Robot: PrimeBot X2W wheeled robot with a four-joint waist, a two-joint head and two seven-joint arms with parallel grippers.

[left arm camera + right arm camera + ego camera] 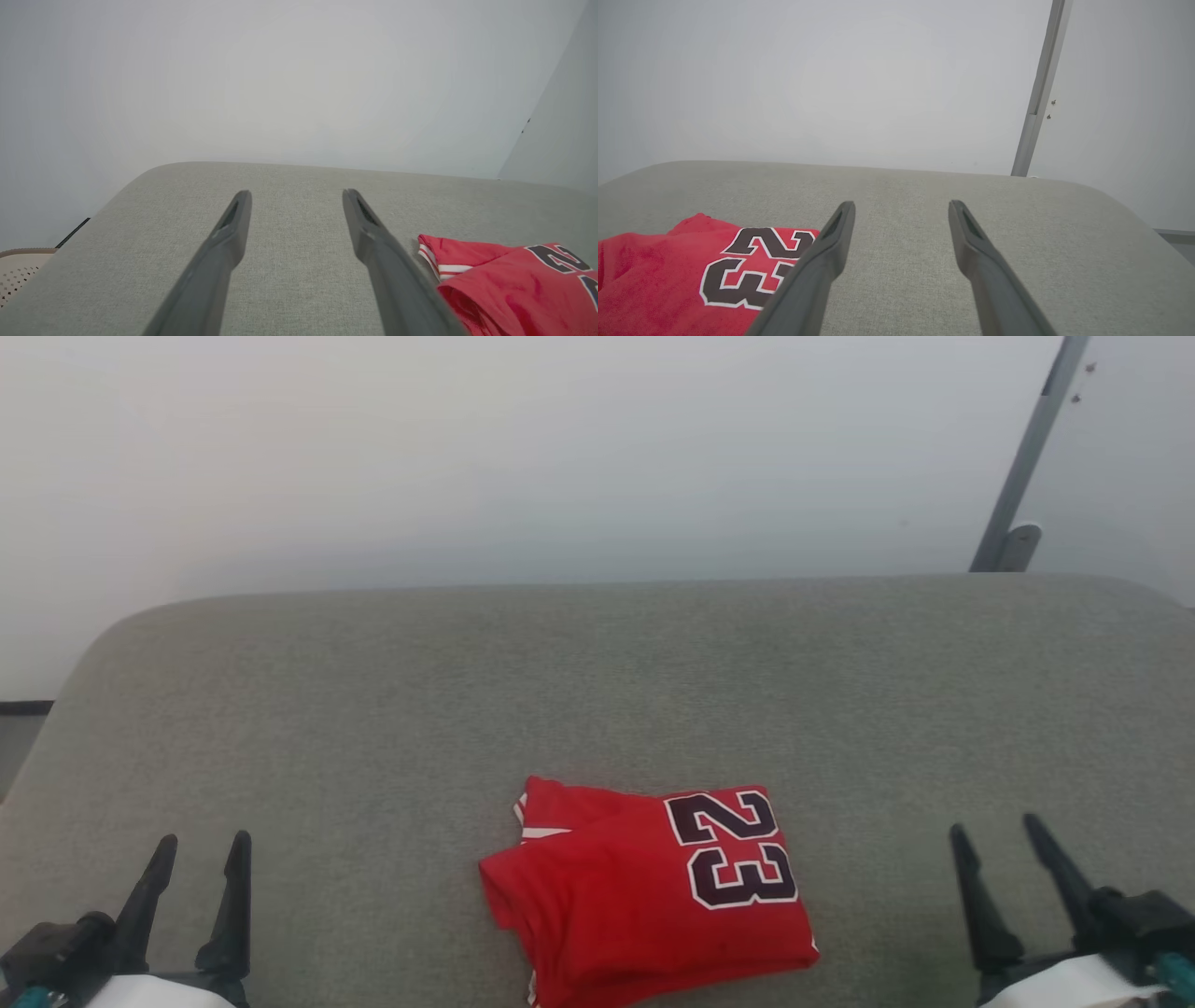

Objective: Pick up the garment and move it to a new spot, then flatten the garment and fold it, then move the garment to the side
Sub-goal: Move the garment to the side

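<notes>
The left pincer (205,838) hovers at the counter's (597,691) near left corner, fingers spread wide and holding nothing, well apart from the cloth; beyond the counter's left end the left wrist view catches a beige perforated basket (18,270); the garment (616,896) lies midway between the two pincers, close to the near edge, already gathered into a compact red packet with layers stacked at its left end and white stripe trim peeking out at the far left corner; so the pick-up, the flattening and the fold look done, and what seems left is at most the last shift to the side, since the packet sits in the middle rather than off to either end; its long axis appears to run left to right with a slight skew, the right end swung a little farther, though its near edge runs off the head view, so this is a loose call; the number lies turned on its side, the 2 farther and the 3 nearer, at the packet's right end; the right pincer (993,824) hovers at the near right, equally wide open and empty, also well apart from the cloth
</notes>
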